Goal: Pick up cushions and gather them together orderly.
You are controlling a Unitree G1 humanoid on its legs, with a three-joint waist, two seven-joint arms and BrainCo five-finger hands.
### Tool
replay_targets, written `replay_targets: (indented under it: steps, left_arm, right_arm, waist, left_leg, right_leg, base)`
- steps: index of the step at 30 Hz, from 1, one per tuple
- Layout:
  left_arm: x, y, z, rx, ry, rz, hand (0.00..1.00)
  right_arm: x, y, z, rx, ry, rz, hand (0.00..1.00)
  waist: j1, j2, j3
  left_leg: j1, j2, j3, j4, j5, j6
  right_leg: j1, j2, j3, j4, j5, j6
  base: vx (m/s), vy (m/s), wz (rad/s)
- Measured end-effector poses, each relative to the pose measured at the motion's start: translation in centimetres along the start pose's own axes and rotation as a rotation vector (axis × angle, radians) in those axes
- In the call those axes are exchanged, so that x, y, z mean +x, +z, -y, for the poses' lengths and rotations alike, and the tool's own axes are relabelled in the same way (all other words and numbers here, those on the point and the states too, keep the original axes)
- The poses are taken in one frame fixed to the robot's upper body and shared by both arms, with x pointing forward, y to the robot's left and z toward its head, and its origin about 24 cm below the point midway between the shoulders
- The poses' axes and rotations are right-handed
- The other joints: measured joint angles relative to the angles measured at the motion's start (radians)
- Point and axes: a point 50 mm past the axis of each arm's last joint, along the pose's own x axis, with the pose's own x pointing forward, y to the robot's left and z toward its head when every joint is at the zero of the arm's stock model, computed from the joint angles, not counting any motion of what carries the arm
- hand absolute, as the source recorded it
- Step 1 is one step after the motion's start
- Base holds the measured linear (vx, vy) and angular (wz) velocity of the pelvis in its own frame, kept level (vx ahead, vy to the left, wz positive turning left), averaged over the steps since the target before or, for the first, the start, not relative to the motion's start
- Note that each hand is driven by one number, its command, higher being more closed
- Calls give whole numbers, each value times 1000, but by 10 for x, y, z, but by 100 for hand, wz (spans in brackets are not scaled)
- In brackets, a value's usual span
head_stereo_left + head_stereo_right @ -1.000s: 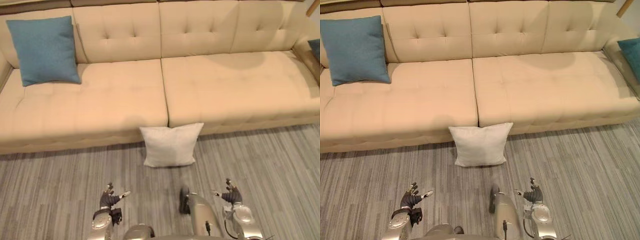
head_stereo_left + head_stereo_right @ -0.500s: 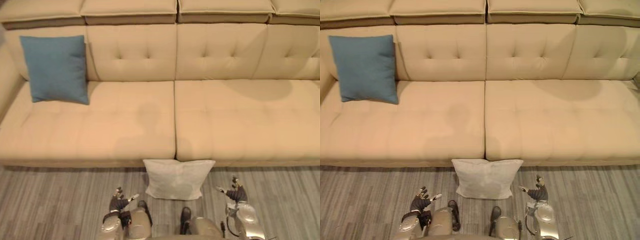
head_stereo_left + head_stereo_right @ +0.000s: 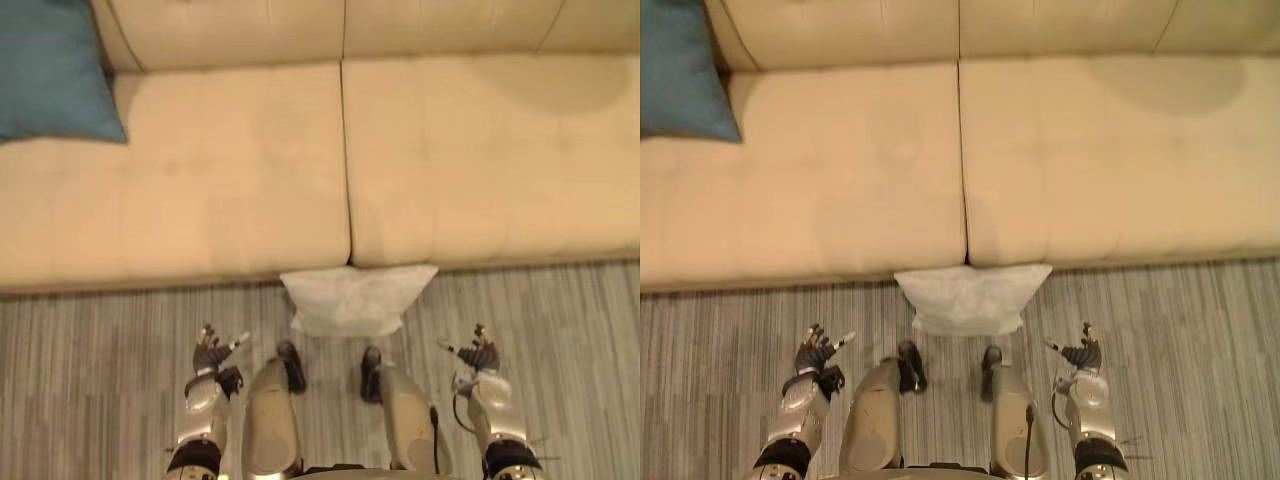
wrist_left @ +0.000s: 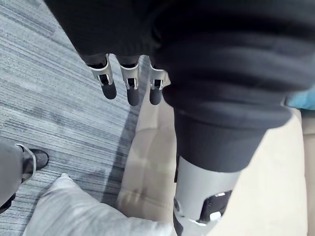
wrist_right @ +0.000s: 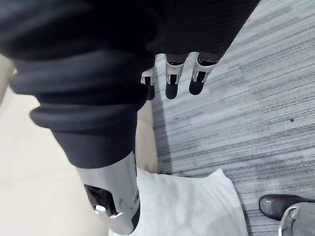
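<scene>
White cushion point(image 3: 355, 298): on the floor point(image 3: 90, 370), its far edge touching the sofa point(image 3: 230, 170) front just under the seam between the two seat pads. It is pale, squarish and a little rumpled, with soft pointed corners.
Blue cushion point(image 3: 50, 70): on the seat at the sofa's left end, well apart from the white one.
Left hand point(image 3: 210, 353): low over the floor, left of the white cushion and apart from it. Its fingers are loose and spread with the thumb out, grasping nothing.
Right hand point(image 3: 482, 355): the same on the cushion's right side, fingers relaxed and nothing in them.
Head views: they take in the whole layout, with both hands flanking the white cushion and the blue one far up on the left.
Wrist views: each looks past its own straight fingers to the striped floor, the sofa's base and a corner of the white cushion seen close, its cloth plain and creased.
Edges: the sofa's front runs straight across, and the white cushion sits tight against it.
Open room: bare floor on either side of the white cushion, and a wide bare seat to the right of the blue cushion.
</scene>
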Motion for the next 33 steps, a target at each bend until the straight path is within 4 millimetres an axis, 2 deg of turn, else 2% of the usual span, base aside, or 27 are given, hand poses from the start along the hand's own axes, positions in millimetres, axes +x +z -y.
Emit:
replay_targets:
  steps: [1,2,4,5,8,11,13,14,15,16,17,20,21,24,29,33]
  left_arm:
    - [8,17,11,-33,-13,44,0]
    - [11,25,17,-45,-23,64,0]
    - [22,65,44,-107,-66,168,0]
    - [23,73,49,-123,-76,186,0]
    - [24,116,75,-179,-131,303,0]
    - [19,156,98,-221,-182,417,0]
    - [9,187,116,-249,-229,507,0]
    - [7,193,120,-253,-241,524,0]
    - [1,208,131,-259,-272,567,0]
    - [-4,219,138,-267,-291,595,0]
    - [-10,229,146,-270,-317,626,100]
    - [-24,255,162,-280,-361,703,100]
    - [-25,257,164,-283,-365,708,100]
    - [-25,256,161,-291,-344,709,100]
    - [-32,256,165,-266,-371,737,100]
    - [-35,238,160,-241,-383,733,100]
  right_arm:
    - [8,22,-6,22,-3,56,0]
    - [12,32,-8,36,-3,81,0]
    - [24,83,-21,105,3,200,0]
    - [25,93,-24,123,5,222,0]
    - [29,150,-37,188,20,352,0]
    - [21,208,-53,204,67,500,0]
    - [5,253,-71,233,121,624,0]
    - [2,261,-74,236,129,643,0]
    - [-6,281,-81,253,150,692,0]
    - [-12,291,-86,259,160,718,100]
    - [-19,300,-92,270,175,743,100]
    - [-34,312,-102,319,191,788,100]
    - [-35,313,-103,323,188,793,100]
    - [-43,315,-108,312,192,820,100]
    - [-49,315,-109,299,200,858,100]
    - [-56,293,-111,266,231,878,100]
  waist:
    - [-1,-2,18]
    - [-1,-1,31]
    - [-2,-1,87]
    - [-3,0,96]
    - [-1,0,111]
    - [3,0,111]
    - [12,1,111]
    - [13,1,111]
    - [16,1,112]
    - [19,1,112]
    - [18,2,112]
    - [8,3,112]
    - [6,3,112]
    - [-9,3,112]
    - [-12,3,112]
    - [-13,4,110]
  left_leg:
    - [-104,12,-8,67,-31,7]
    - [-144,19,-8,92,-32,9]
    - [-313,40,-19,190,-46,30]
    - [-343,44,-22,206,-47,32]
    - [-528,68,-32,303,-52,43]
    - [-666,86,-38,373,-56,52]
    - [-742,90,-43,407,-53,58]
    - [-755,91,-43,409,-53,59]
    - [-782,92,-43,414,-51,62]
    - [-803,94,-44,420,-49,63]
    - [-821,97,-47,429,-49,64]
    - [-867,100,-49,445,-44,72]
    - [-871,100,-49,448,-44,73]
    - [-874,104,-49,454,-43,72]
    - [-861,105,-49,443,-27,66]
    - [-750,106,-49,398,-13,46]
  right_leg:
    - [-103,0,7,60,-35,3]
    - [-146,1,8,85,-36,3]
    - [-320,3,23,186,-39,1]
    - [-352,3,25,204,-39,1]
    - [-544,8,36,302,-39,0]
    - [-689,8,43,378,-38,-1]
    - [-771,8,47,418,-36,-2]
    - [-785,7,47,423,-34,-3]
    - [-815,7,48,432,-31,-2]
    - [-836,7,48,441,-30,-2]
    - [-853,7,46,448,-30,-3]
    - [-899,6,47,466,-30,-2]
    - [-905,6,48,470,-30,-2]
    - [-911,7,47,478,-30,-3]
    - [-903,11,46,474,-19,-18]
    - [-796,20,40,431,-9,-28]
  base:
    - [-180,13,-23]
    - [-212,-5,-23]
    - [-225,-19,-17]
    - [-171,-10,-15]
    - [-162,-23,-15]
    - [-125,-26,-12]
    - [-120,-36,-5]
    - [-103,-36,0]
    - [-91,-36,1]
    - [-84,-35,0]
    - [-66,-26,0]
    - [-30,-5,-1]
    - [0,0,0]
    - [-24,9,-3]
    - [-46,-2,0]
    - [-21,-7,0]
